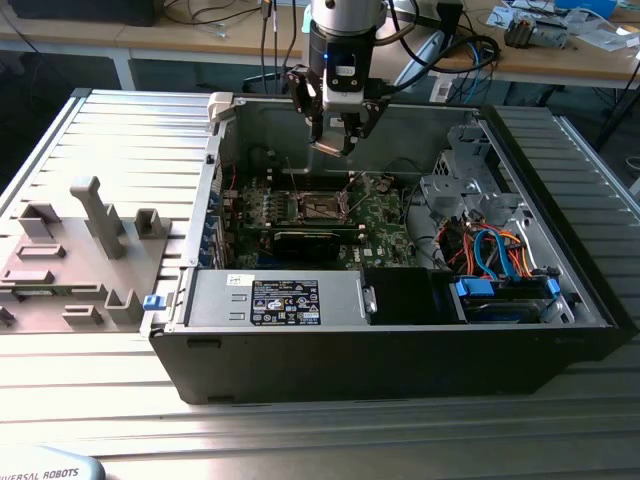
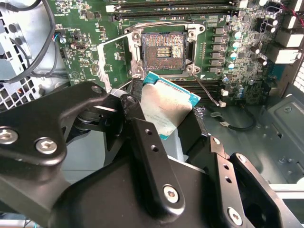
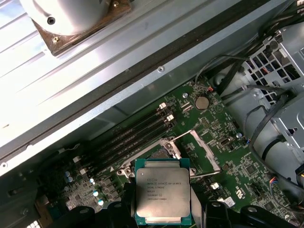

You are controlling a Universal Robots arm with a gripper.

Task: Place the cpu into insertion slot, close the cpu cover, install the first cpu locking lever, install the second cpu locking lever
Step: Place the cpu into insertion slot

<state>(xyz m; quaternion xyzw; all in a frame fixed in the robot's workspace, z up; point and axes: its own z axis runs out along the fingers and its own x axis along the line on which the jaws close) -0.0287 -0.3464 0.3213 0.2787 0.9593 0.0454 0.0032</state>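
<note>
On the exterior view's left, a grey tray (image 1: pixel 80 265) lies beside the open computer case (image 1: pixel 400 350). Over the middle of the case hangs the gripper (image 1: pixel 335 143). Its two fingers are pressed on the sides of the cpu (image 2: pixel 166 107), holding it up in the air. Under it the insertion slot (image 2: pixel 164 47) is bare, and the cpu cover (image 3: pixel 206 151) is flipped open beside it. Blue and orange wires (image 1: pixel 490 245) lie on the right

Even room light; open computer case (image 1: pixel 400 350) shadowed within.
In the exterior view the ribbed desk (image 1: pixel 130 130) is washed pale by glare; in the second wrist view the chip (image 2: pixel 166 107) gleams, and the near foreground is soft.
</note>
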